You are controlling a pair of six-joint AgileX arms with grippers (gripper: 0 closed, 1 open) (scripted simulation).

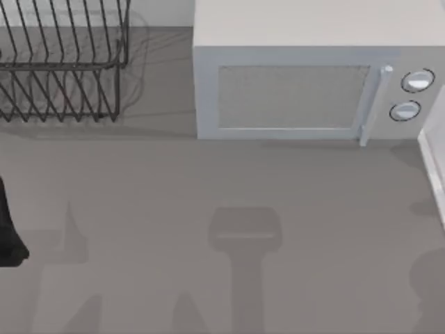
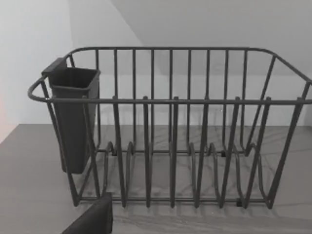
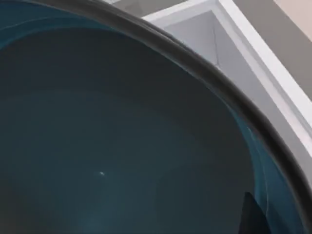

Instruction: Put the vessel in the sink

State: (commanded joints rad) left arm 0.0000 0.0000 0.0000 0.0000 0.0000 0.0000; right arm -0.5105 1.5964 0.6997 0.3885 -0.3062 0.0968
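Note:
The vessel [image 3: 122, 136], a glossy teal-blue bowl with a dark rim, sits very close under the right wrist camera. One dark fingertip [image 3: 251, 217] of my right gripper reaches over the bowl's edge, and the gripper looks shut on that rim. Behind the bowl are the white rim and inner wall of the sink [image 3: 253, 48]. In the top view the sink's white edge [image 1: 434, 163] shows at the far right of the table. My left arm [image 1: 8, 229] is parked at the table's left edge.
A grey microwave [image 1: 299, 90] with its door shut stands at the back, centre to right. A black wire dish rack [image 1: 62, 62] stands at the back left, and the left wrist view shows its dark utensil cup [image 2: 73, 117].

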